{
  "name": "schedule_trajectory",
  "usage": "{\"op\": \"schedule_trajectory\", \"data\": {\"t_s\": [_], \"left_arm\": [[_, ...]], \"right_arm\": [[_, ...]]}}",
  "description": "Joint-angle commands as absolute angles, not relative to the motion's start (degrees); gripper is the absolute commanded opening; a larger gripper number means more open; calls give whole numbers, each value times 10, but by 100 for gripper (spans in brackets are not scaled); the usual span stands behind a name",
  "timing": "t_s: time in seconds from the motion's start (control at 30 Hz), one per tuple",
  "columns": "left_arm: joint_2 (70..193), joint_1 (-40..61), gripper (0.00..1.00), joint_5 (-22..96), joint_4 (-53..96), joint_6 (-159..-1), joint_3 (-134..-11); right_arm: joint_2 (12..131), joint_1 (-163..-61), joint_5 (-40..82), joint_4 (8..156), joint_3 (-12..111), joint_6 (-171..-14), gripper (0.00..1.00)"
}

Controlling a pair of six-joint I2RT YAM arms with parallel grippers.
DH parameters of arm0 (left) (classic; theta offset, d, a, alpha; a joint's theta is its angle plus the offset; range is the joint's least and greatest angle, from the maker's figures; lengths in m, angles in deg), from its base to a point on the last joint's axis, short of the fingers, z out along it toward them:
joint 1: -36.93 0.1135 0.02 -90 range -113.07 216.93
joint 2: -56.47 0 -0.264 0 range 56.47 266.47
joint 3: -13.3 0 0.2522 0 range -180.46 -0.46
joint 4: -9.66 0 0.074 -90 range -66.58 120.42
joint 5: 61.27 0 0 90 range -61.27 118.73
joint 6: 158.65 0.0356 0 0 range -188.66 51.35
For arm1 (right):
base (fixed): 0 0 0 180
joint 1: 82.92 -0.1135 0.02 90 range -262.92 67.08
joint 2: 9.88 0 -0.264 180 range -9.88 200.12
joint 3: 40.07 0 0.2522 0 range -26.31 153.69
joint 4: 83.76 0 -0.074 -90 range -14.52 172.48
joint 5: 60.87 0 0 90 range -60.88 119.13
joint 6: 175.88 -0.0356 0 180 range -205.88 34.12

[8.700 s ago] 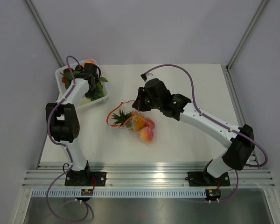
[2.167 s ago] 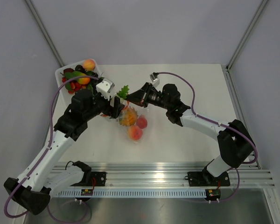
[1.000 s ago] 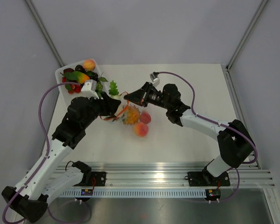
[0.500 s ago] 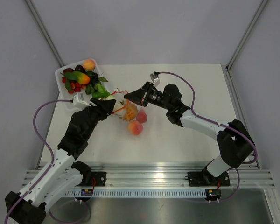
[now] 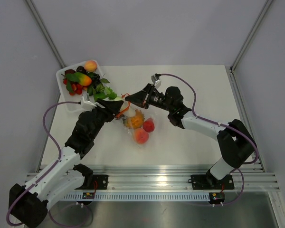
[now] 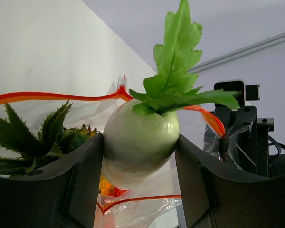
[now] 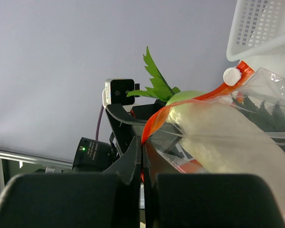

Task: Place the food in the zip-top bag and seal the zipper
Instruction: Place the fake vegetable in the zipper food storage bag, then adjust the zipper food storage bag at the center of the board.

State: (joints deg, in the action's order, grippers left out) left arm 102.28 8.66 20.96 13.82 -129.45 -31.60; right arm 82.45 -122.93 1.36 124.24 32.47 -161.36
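My left gripper (image 6: 140,166) is shut on a pale white-green toy turnip (image 6: 137,142) with green leaves, held at the mouth of the zip-top bag (image 5: 140,126). In the top view the left gripper (image 5: 115,105) meets the right gripper (image 5: 130,99) over the bag's upper edge. My right gripper (image 7: 143,156) is shut on the red zipper (image 7: 156,118) and holds that edge up. The zipper (image 6: 52,96) curves behind the turnip. Inside the bag lie a pineapple (image 5: 133,118), a red fruit (image 5: 148,126) and a peach (image 5: 141,137).
A white basket tray (image 5: 61,76) with several more toy fruits and vegetables stands at the back left, close behind the left arm. The white tray's mesh wall (image 7: 261,28) shows above the bag in the right wrist view. Grey walls enclose the table.
The left arm has brought the turnip from beside the tray up to the bag's mouth. The bag and its fruits shifted slightly; the right gripper rose a little and turned, still gripping the zipper.
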Motion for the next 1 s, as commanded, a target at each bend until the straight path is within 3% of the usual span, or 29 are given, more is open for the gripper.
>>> {"op": "schedule_trajectory", "data": {"t_s": [0.0, 0.17, 0.23, 0.27, 0.33, 0.37, 0.43, 0.5, 0.8, 0.97], "left_arm": [[1021, 81, 0, 251, 130, -1298, -308], [1017, 80, 0, 299, 147, -1277, -302], [1024, 80, 17, 311, 164, -1256, -308], [1026, 80, 43, 315, 171, -1250, -314], [1028, 80, 53, 328, 189, -1238, -316], [1028, 80, 65, 331, 190, -1235, -315], [1020, 80, 77, 337, 203, -1229, -316], [1014, 80, 95, 337, 221, -1213, -327], [948, 81, 99, 336, 355, -1093, -427], [888, 81, 99, 219, 448, -1032, -457]], "right_arm": [[823, -1226, 6, 1293, 336, -1620, 0], [834, -1226, 7, 1296, 337, -1622, 0], [837, -1226, 7, 1298, 336, -1623, 0], [839, -1226, 7, 1299, 334, -1624, 0], [835, -1226, 11, 1298, 330, -1623, 0], [835, -1226, 12, 1297, 330, -1621, 0], [831, -1226, 14, 1291, 330, -1616, 0], [828, -1226, 14, 1285, 331, -1615, 0], [819, -1226, 9, 1277, 332, -1607, 0], [803, -1226, 6, 1256, 331, -1596, 0]]}}
